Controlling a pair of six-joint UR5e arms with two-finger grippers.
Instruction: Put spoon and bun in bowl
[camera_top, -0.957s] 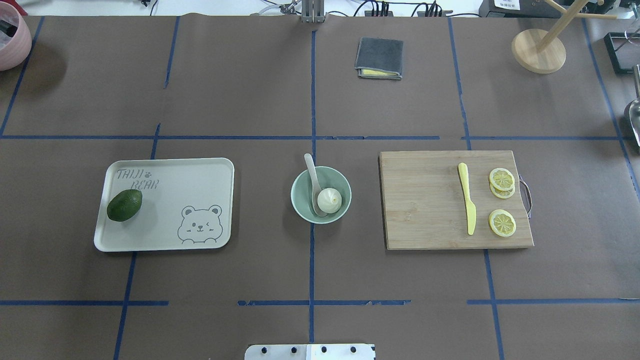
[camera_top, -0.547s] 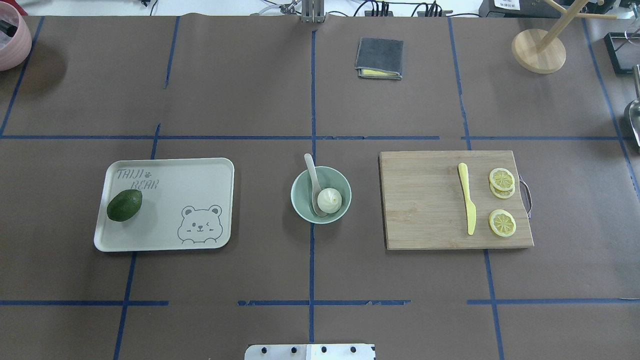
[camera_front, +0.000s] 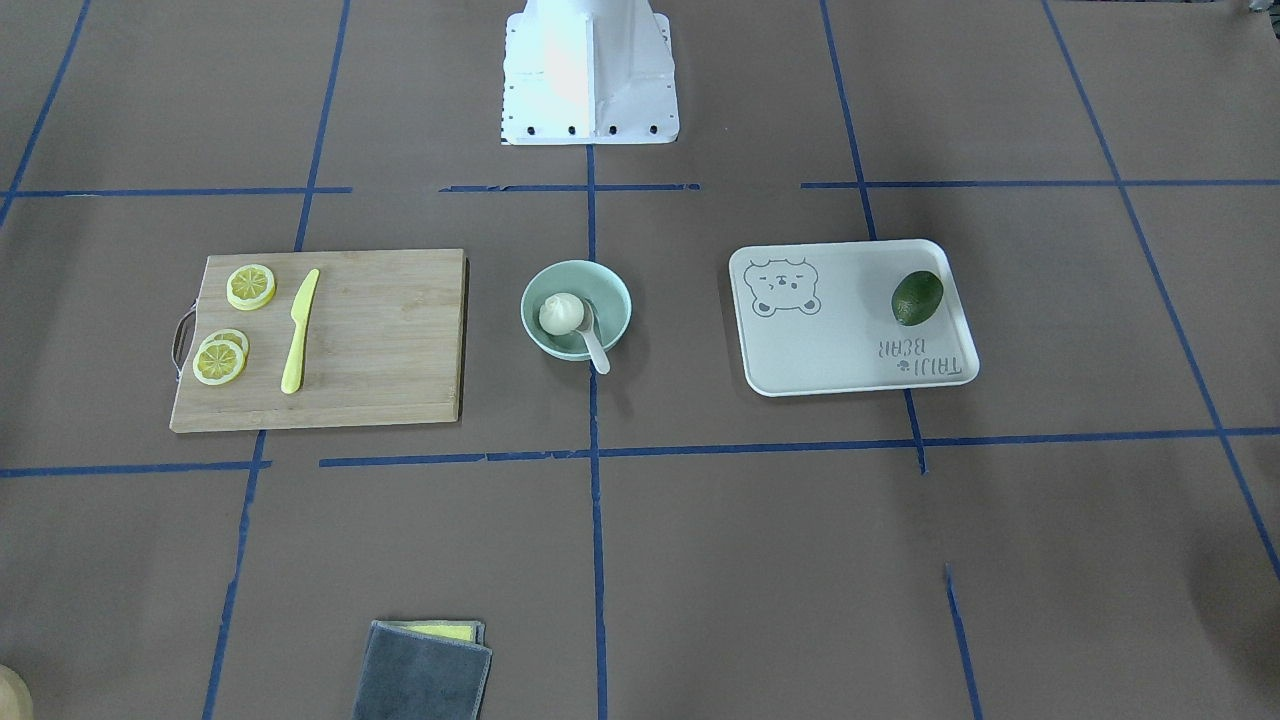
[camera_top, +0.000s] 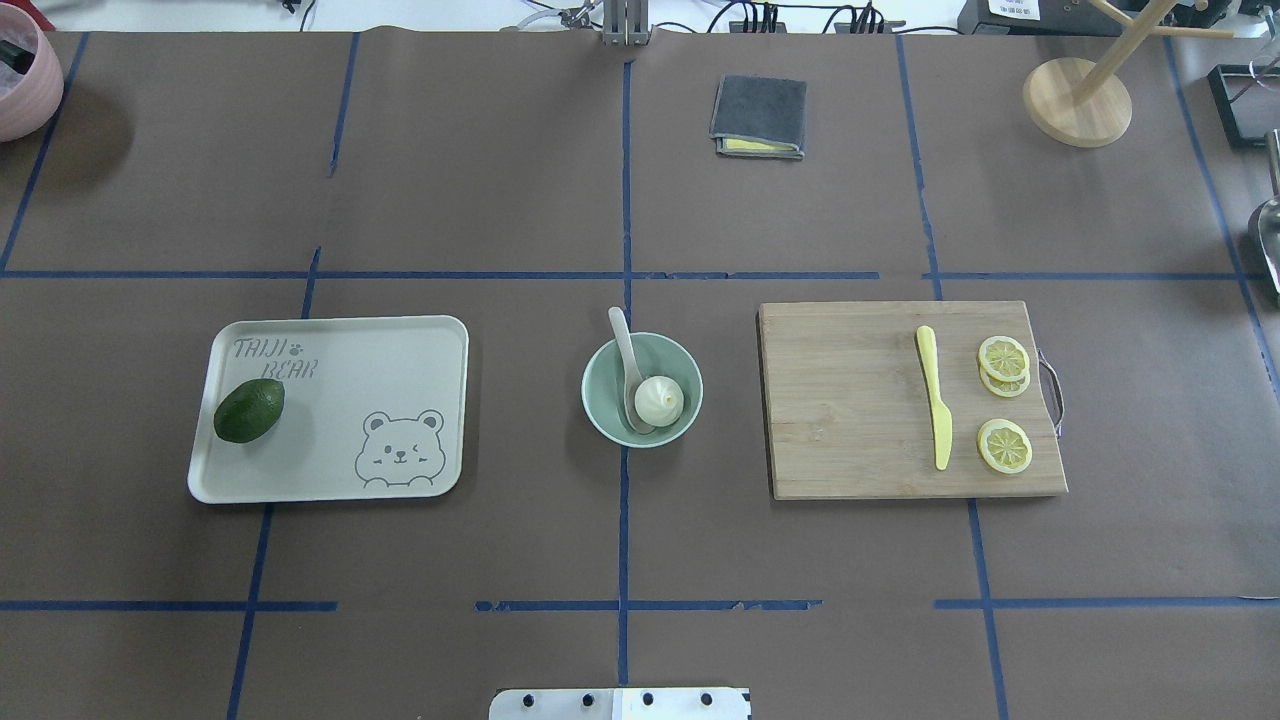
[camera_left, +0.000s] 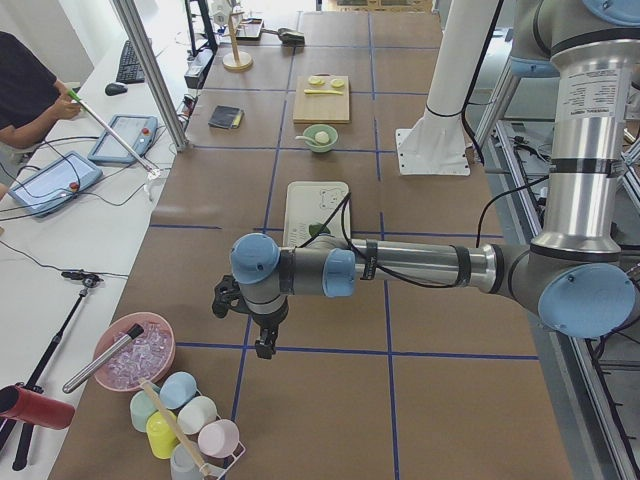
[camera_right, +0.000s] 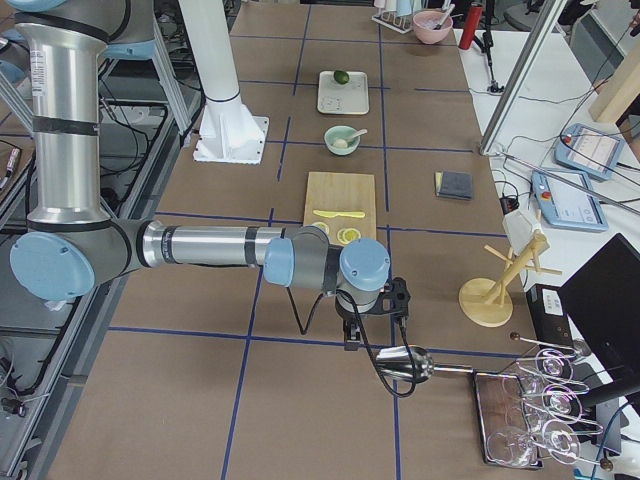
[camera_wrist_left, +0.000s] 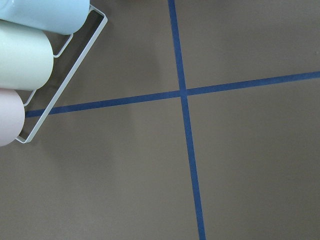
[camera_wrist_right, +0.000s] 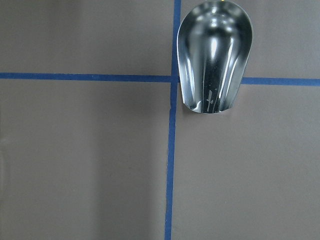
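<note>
Left gripper hangs off the near arm at the table's left end, well apart from the task things; only the side view shows it, so its opening cannot be told, though it is empty. Right gripper is likewise seen only side-on at the opposite end, empty but its opening unclear, with a shiny metal scoop lying just below its wrist camera. Three pastel plastic cups show in a wire rack at the edge of the left wrist view.

Small off-white plastic spoon sits with its scoop inside the round pale mint-green bowl and its handle leaning out over the far rim. Small white pleated steamed bun is in the bowl, touching the spoon's scoop. Task looks finished.

Risks, as judgement:
- Handle overhangs the rim, so any bump to bowl or table could lever the spoon out.
- A careless right-arm sweep could knock the metal scoop; left arm could clip the cups.

Counts:
- One spoon, one bun, one bowl.
- One flat white bear-print tray holding one dark green oval fruit.
- One wooden cutting board with one yellow plastic knife and three lemon slices, two of them overlapping.
- One folded grey cloth.
</note>
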